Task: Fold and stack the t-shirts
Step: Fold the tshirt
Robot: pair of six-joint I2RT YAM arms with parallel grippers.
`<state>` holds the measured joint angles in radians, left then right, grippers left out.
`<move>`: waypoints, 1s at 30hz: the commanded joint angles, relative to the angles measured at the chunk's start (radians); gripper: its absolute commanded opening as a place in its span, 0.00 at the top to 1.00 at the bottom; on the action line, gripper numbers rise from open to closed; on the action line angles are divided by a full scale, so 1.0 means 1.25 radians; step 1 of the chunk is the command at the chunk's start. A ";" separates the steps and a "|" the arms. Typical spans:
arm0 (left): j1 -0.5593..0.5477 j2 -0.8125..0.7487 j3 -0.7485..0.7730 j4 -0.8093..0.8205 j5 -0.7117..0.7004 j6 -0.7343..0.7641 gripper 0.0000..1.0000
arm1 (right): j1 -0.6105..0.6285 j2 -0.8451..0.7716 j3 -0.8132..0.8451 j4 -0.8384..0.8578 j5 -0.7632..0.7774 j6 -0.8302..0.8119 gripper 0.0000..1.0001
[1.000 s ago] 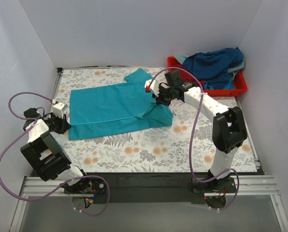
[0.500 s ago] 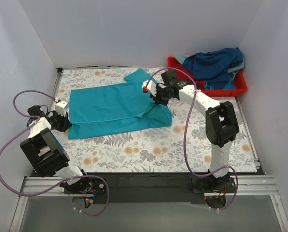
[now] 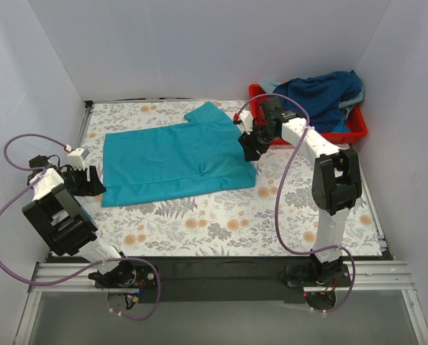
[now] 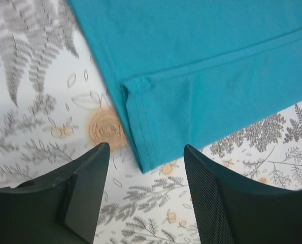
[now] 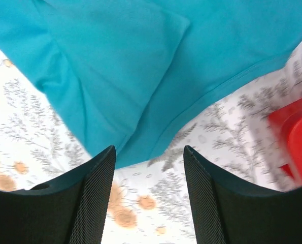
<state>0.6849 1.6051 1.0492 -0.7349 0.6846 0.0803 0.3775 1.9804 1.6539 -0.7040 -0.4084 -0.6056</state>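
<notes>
On the floral table [image 3: 199, 223], the teal t-shirt [image 3: 170, 158] lies spread; left gripper [image 3: 93, 185] at its 8 o'clock, right gripper [image 3: 249, 153] at 3 o'clock, both wide and empty.

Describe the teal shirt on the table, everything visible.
Teal t-shirt, soft cloth, lies spread on the floral table, stitched hem toward the left arm, one sleeve pointing to the far edge. Its near right part is folded over itself. The left gripper and right gripper hover open over its ends; neither grips it.

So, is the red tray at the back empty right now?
No, a heap of blue shirts is piled in the red tray.
</notes>
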 commanded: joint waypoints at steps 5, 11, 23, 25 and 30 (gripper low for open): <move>0.017 -0.069 -0.081 -0.045 -0.042 -0.041 0.40 | 0.005 -0.034 -0.070 -0.068 -0.097 0.137 0.41; 0.010 -0.042 -0.105 -0.013 -0.067 -0.058 0.35 | 0.005 0.028 -0.073 -0.061 -0.053 0.143 0.43; -0.035 -0.037 -0.178 0.075 -0.189 -0.083 0.58 | 0.017 0.088 -0.133 -0.036 0.033 0.148 0.73; -0.036 -0.034 -0.184 0.087 -0.231 -0.079 0.69 | 0.028 0.081 -0.160 -0.030 0.047 0.147 0.80; -0.034 -0.053 -0.196 0.065 -0.258 -0.067 1.00 | 0.061 0.052 -0.211 -0.017 0.070 0.145 0.99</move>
<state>0.6430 1.5654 0.8391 -0.6365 0.4446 -0.0158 0.4133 2.0415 1.4532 -0.6968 -0.3809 -0.4198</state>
